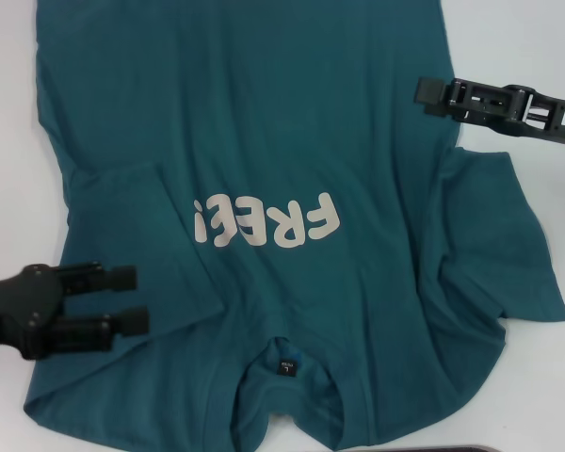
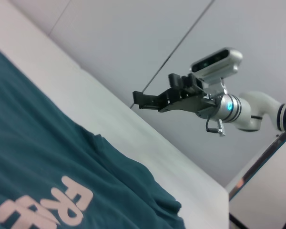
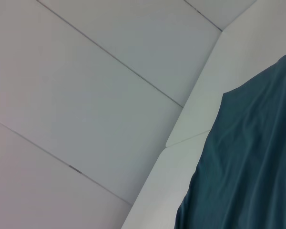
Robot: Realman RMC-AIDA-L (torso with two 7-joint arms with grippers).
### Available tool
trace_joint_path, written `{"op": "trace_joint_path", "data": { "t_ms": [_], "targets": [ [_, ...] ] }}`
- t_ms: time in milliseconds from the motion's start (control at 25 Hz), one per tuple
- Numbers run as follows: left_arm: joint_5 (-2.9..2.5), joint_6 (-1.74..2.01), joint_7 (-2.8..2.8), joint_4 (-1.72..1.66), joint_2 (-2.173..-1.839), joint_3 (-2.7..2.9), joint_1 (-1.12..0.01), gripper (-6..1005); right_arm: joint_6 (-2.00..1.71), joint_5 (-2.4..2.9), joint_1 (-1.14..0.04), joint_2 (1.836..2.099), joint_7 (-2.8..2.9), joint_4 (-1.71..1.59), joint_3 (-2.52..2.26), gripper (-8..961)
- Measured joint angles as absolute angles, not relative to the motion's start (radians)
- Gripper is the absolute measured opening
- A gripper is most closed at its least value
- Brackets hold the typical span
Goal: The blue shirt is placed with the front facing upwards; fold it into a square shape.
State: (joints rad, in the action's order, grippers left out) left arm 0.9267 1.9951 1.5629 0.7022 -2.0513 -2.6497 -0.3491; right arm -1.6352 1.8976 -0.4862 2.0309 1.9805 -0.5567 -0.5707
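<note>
Blue shirt (image 1: pixel 264 188) flat on table (image 1: pixel 546 405), front up, collar near. Left sleeve folded inward. My left gripper (image 1: pixel 122 299) spread, over near-left sleeve. My right gripper (image 1: pixel 431 94) far right, above edge; fingers: open. Next, I judge: pinch right sleeve, fold inward.

Blue shirt (image 1: pixel 292 141): spread front up on the table (image 1: pixel 9 141), collar nearest the robot, hem at the far side. Left gripper (image 1: pixel 132 299): over the shirt's near left part. Right gripper (image 1: pixel 424 92): at its far right edge.
</note>
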Motion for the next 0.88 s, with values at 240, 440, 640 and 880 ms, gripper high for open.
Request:
{"op": "trace_joint_path", "data": {
  "t_ms": [240, 440, 640, 880],
  "targets": [
    [0.928, 1.931, 1.319, 0.668, -2.103, -2.651, -0.333, 813, -1.629, 1.897, -0.487, 2.031, 1.98, -0.557, -0.571, 899],
    [0.928, 1.924, 1.258, 0.667, -2.117, -2.653, -0.329, 813, -1.631, 1.896, -0.49, 2.031, 1.98, -0.56, -0.571, 899],
    [0.928, 1.945, 1.251, 0.667, -2.112, -2.678, -0.32, 812, -1.662, 1.887, -0.481, 2.01, 1.982, -0.569, -0.563, 900],
    [0.937, 1.955, 1.242, 0.666, -2.116, -2.744, -0.299, 813, -1.749, 1.895, -0.448, 1.93, 2.092, -0.586, -0.56, 900]
  ]
}}
